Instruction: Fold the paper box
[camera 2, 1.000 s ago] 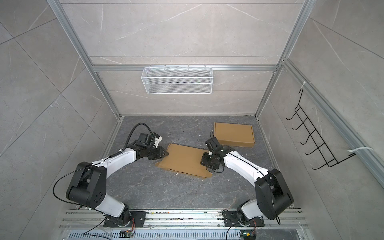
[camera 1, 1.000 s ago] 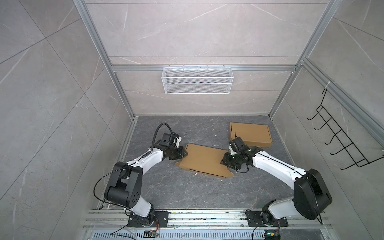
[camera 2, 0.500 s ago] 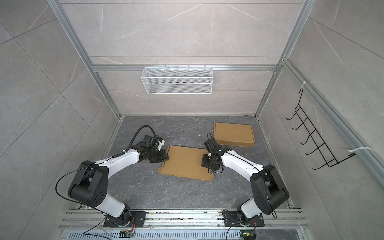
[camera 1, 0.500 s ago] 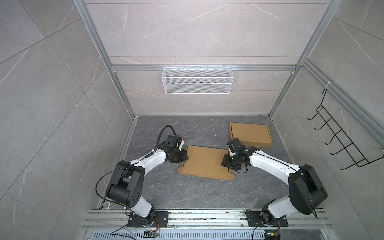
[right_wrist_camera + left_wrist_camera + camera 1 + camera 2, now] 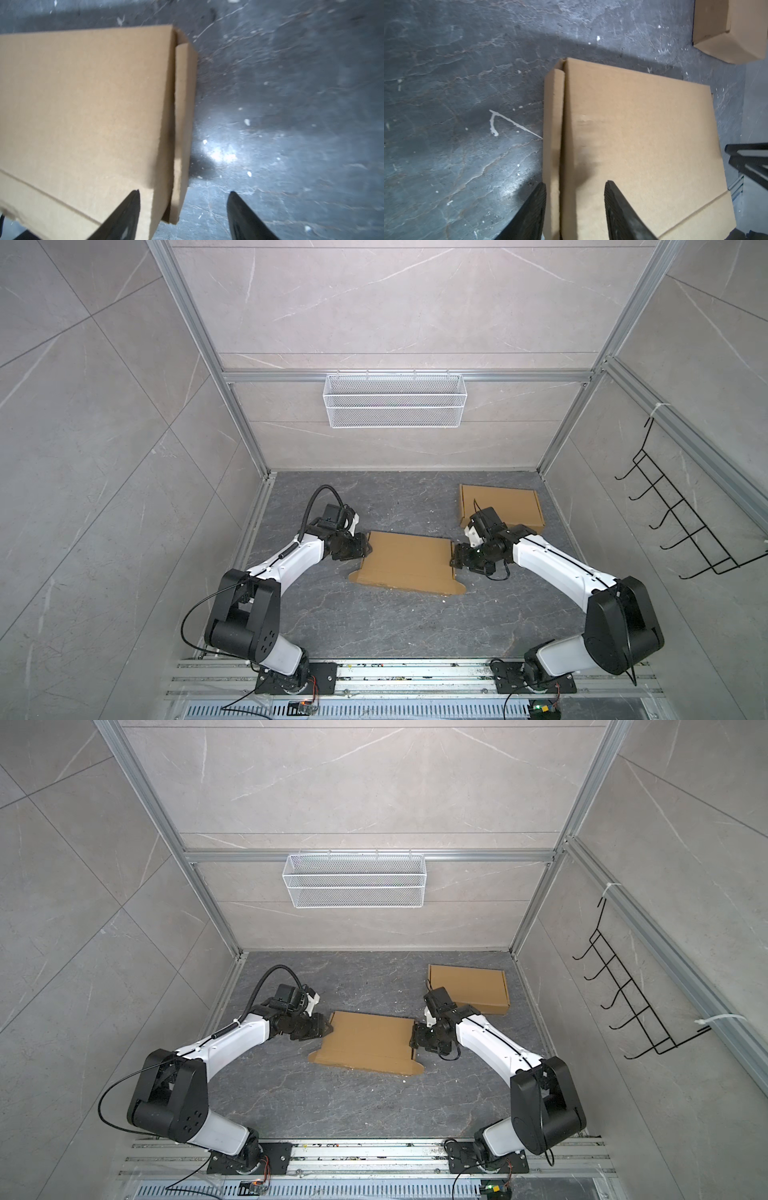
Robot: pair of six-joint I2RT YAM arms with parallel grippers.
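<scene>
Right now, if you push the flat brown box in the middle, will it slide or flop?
It would probably slide: the paper box lies flat and low on the smooth-looking table. It looks like thin cardboard, so if lifted by one edge it might sag. Its side flap stands slightly apart and would likely swing.

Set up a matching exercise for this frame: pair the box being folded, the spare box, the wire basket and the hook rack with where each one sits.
Things:
1. paper box being folded
2. spare cardboard box
3. white wire basket
4. black hook rack

Places:
A. hung on the right wall
B. middle of the work surface
C. hung on the back wall
D. far right corner of the work surface

Pairs: 1-B, 2-D, 3-C, 4-A
</scene>
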